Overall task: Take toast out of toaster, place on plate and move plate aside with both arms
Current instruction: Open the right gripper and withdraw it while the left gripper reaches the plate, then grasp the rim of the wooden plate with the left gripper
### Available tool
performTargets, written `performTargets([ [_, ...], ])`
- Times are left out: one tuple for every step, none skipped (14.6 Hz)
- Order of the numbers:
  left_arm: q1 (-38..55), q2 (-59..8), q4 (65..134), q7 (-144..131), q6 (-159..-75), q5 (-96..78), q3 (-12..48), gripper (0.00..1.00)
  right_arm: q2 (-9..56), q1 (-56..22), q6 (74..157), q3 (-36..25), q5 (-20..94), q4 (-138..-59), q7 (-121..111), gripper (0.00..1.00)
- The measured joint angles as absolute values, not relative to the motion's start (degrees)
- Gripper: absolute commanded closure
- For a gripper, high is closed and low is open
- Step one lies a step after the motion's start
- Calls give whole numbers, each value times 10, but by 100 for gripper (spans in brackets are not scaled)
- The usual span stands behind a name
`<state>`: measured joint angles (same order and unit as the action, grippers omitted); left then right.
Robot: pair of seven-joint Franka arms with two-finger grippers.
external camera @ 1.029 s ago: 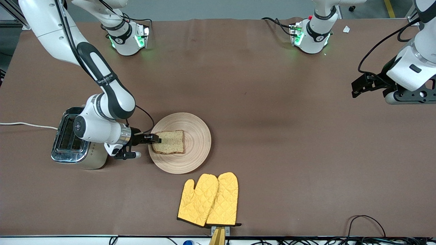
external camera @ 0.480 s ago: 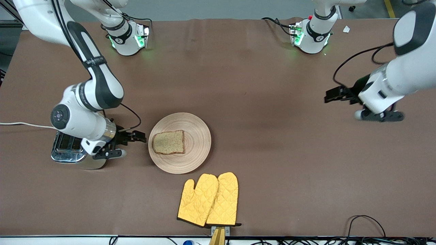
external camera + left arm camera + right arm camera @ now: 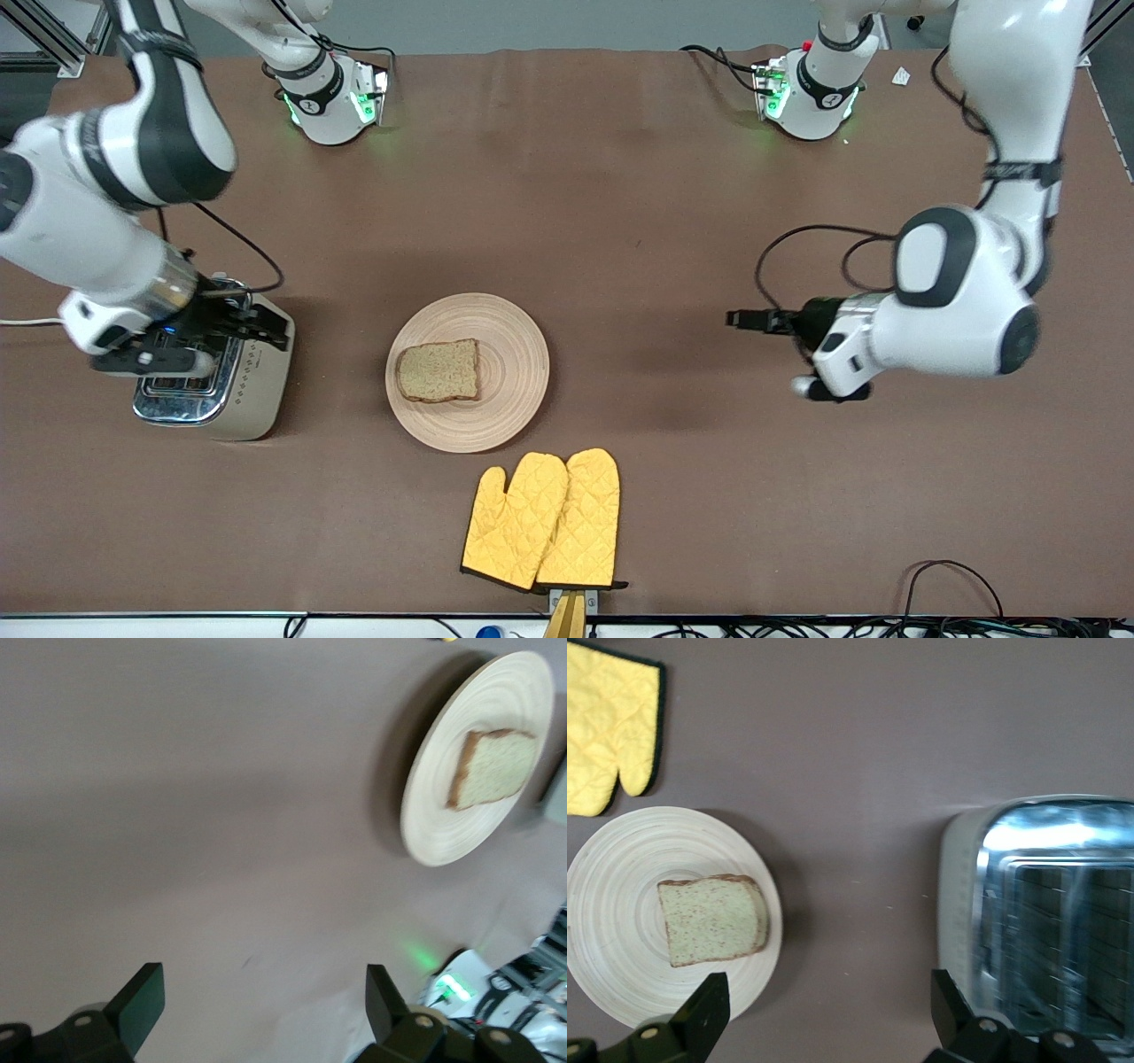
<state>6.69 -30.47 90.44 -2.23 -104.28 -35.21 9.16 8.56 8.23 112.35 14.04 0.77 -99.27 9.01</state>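
A squarish slice of brown toast point(image 3: 438, 369) lies flat on a round, pale wooden plate point(image 3: 514, 354), on the half of the plate toward the right arm's end of the table; the plate sits near the middle of the brown table point(image 3: 620, 221); nothing grips either one.

From the plate, in the front view, a shiny toaster point(image 3: 244, 390) stands at about nine o'clock, apart from it; a pair of yellow oven mitts point(image 3: 545, 521) lies at about five o'clock, nearer the front camera, just clear of the plate's rim.

The right gripper point(image 3: 252, 326) hangs over the toaster, well apart from the toast, its fingers point(image 3: 707, 1014) spread wide and holding nothing; its wrist view looks down on toaster, plate and one mitt.

The left gripper point(image 3: 744, 319) hangs over bare table at about three o'clock from the plate, pointing toward it with a clear gap between; its fingers point(image 3: 142, 1003) are also spread apart and empty.
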Motion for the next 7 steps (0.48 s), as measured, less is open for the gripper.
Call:
performTargets([
  [69,-333,904,-22,-1084,-370,112,0,78,86,1102,130,7,-978,79,0],
  [75,-362,904,-22,-1130,-384,134,0,75,88,1074,117,6,-957,67,0],
  [84,-388,902,-21,-1175,-395,152,0,73,88,1041,105,5,-931,57,0],
  [98,-411,898,-21,-1214,-405,163,0,73,88,1012,93,3,-906,49,0],
  [118,-431,890,-21,-1247,-414,169,0,73,88,994,82,2,-887,42,0],
  [140,-446,880,-21,-1273,-425,170,0,72,88,985,72,0,-874,37,0],
  [162,-459,869,-22,-1296,-436,170,0,70,88,981,60,-3,-867,24,0],
])
